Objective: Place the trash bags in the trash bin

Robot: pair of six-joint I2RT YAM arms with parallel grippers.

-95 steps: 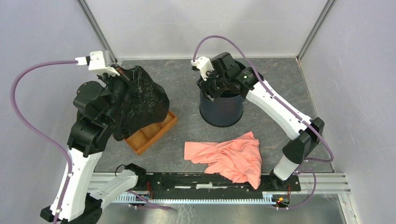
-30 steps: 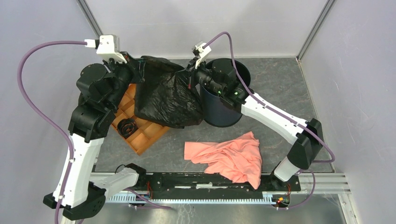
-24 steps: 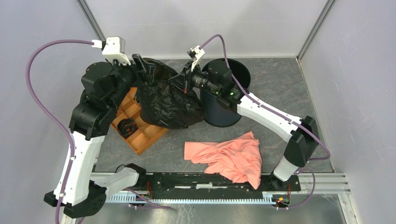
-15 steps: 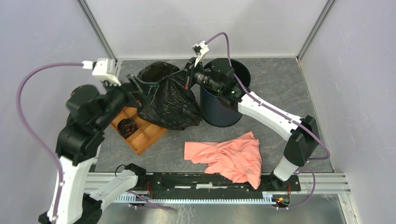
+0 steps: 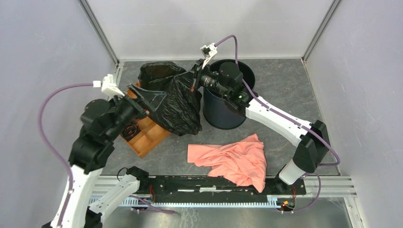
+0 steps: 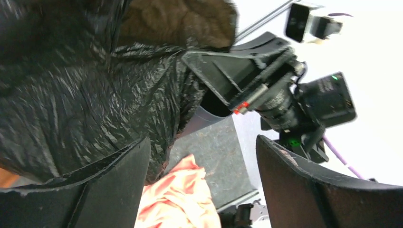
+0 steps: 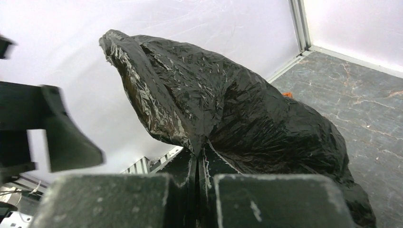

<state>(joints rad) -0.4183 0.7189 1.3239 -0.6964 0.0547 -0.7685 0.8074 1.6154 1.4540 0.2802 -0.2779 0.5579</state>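
A wrinkled black trash bag (image 5: 173,102) hangs bunched just left of the dark navy trash bin (image 5: 225,114), with its lower part over the table. My right gripper (image 5: 194,81) is shut on the bag's upper edge beside the bin's rim; in the right wrist view the film (image 7: 228,104) is pinched between the closed fingers (image 7: 197,159). My left gripper (image 5: 154,97) is open at the bag's left side. The left wrist view shows its jaws (image 6: 202,142) wide apart with nothing between them and the bag (image 6: 85,95) against the left finger.
An orange compartmented tray (image 5: 147,135) lies under and left of the bag, with a small black coil (image 5: 127,129) in one compartment. A salmon-pink cloth (image 5: 233,159) is spread on the table in front of the bin. Enclosure walls stand close on three sides.
My left gripper has opened, let go of the bag and drawn back toward the near side. My right gripper has taken hold of the bag's edge by the bin.
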